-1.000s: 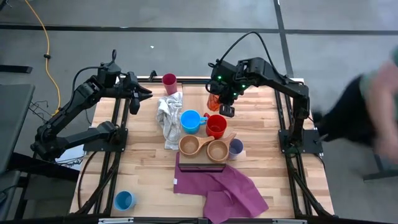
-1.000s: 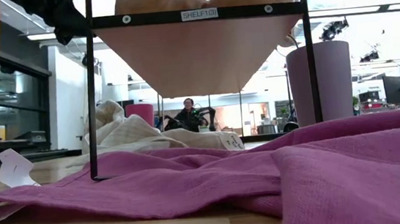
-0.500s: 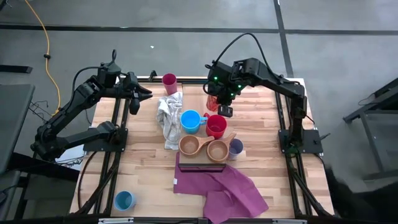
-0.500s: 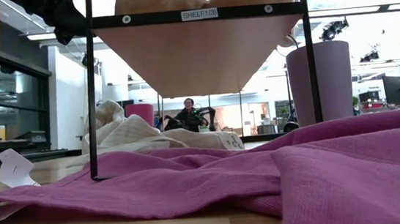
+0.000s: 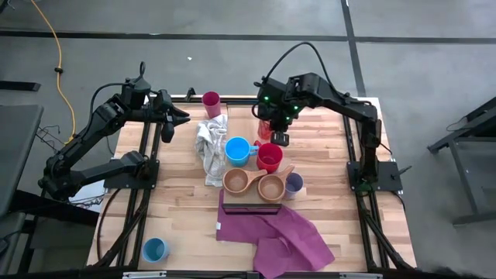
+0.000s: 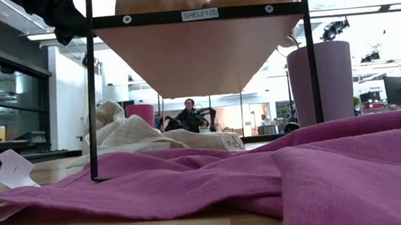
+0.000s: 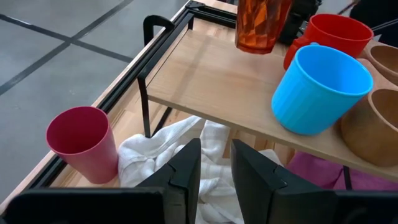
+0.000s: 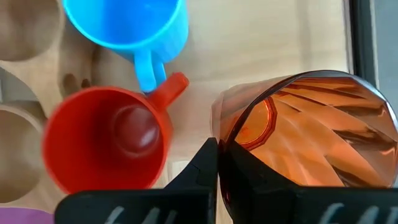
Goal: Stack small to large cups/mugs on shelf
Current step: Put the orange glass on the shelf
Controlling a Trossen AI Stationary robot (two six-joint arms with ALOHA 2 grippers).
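Your right gripper [image 5: 270, 122] is clamped on the orange-red tumbler [image 5: 266, 124], one finger inside the rim and one outside, as the right wrist view shows [image 8: 305, 143]. Compared with a second ago, the arm has carried the tumbler a little toward the far left along the shelf [image 5: 306, 147]; half a second ago it was already most of the way there, so the last shift is slight. In the left wrist view the tumbler [image 7: 261, 23] hangs just above the plank, apart from it, near the shelf's far end.

On the shelf nothing has moved: the red mug [image 5: 269, 156] stands just beside the blue mug [image 5: 236, 150], the two wooden cups [image 5: 235, 181] sit side by side nearer the front, and the lavender tumbler [image 5: 294, 184] stands just beside the right-hand one. The magenta tumbler [image 5: 211, 101] remains on the table by the far edge, next to the white cloth [image 5: 210, 144]. A second blue mug [image 5: 155, 249] stays at the near left corner, and the purple cloth [image 5: 279, 232] lies as before.

Your left gripper [image 5: 175, 116] waits at the far left as before, its fingers [image 7: 186, 171] a narrow gap apart, holding nothing.

The person seen at the right edge a second ago has gone.
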